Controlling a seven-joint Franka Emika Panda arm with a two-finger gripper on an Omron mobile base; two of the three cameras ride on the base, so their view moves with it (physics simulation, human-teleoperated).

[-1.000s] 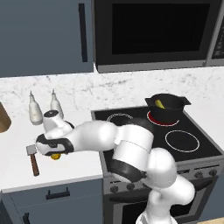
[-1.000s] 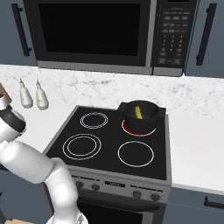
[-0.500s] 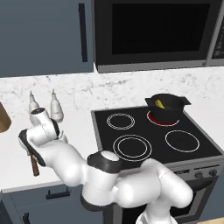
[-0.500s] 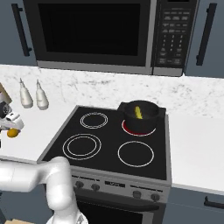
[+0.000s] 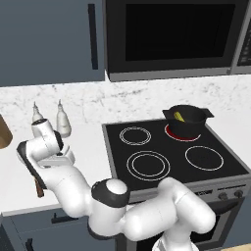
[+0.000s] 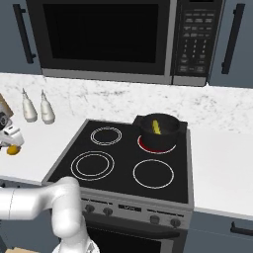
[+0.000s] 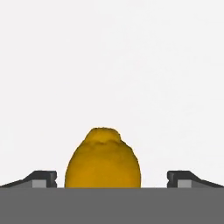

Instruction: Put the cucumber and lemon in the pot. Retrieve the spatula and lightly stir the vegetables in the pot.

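Orange-yellow, the lemon (image 7: 103,159) sat on the white bench (image 7: 109,65) low in your hand view, between your released, wide-apart fingers (image 7: 41,178). Since half a second earlier your arm had swung lower-left. The cucumber (image 6: 156,127) lay in the pot (image 6: 159,132).

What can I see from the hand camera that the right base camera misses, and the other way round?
The hand view alone shows the open gripper with its fingertips standing apart on either side of the lemon, not touching it. The right base view alone shows the stove, the black pot on its back burner with the cucumber inside, two white bottles and the microwave. Both show the lemon on the white counter.
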